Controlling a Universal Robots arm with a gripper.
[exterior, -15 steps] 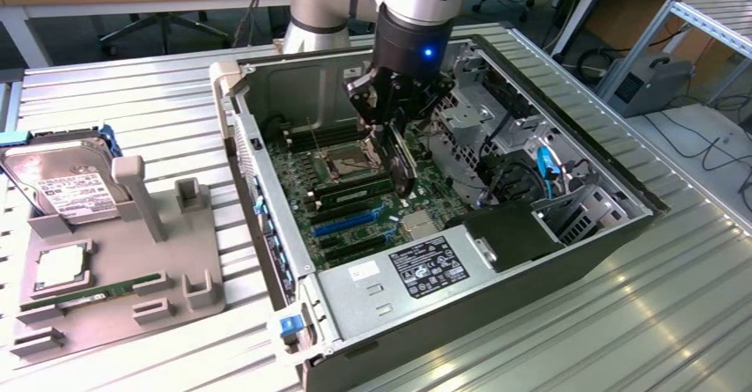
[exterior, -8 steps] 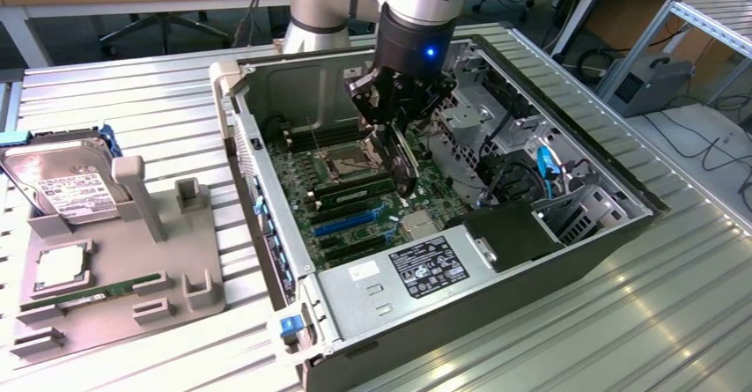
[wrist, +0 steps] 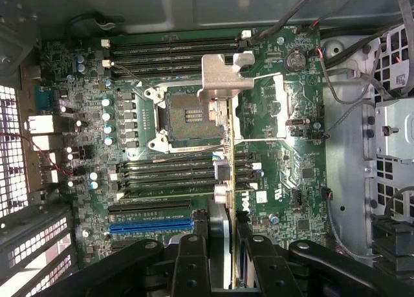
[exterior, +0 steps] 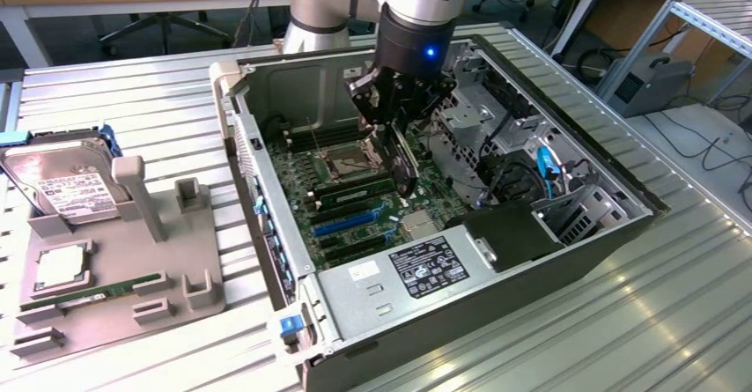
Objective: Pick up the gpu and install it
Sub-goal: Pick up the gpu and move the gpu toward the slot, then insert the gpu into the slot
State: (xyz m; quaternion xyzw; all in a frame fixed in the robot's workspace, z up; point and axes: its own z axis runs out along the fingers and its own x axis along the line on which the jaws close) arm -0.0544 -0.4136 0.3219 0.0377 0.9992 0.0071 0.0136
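your gripper (exterior: 402, 114) pinches the gpu (exterior: 408, 167), hung edge-down over the motherboard (wrist: 284, 154) mid-case, not yet seated. you look partway into installing; seating calls for its edge squared over the blue slot (wrist: 150, 226).

Light: bright and even from overhead, cool white | Glare: pale streaks on the ribbed table (exterior: 658, 321) at the exterior view's right | Shadow: case (exterior: 352, 299) interior dimmer than the table | Glow: blue lamp (exterior: 431, 54) lit on the arm (exterior: 423, 4) | Wrist view: greenish cast, motherboard (wrist: 284, 116) evenly lit, vent grille (wrist: 13, 148) washed white, perhaps backlit
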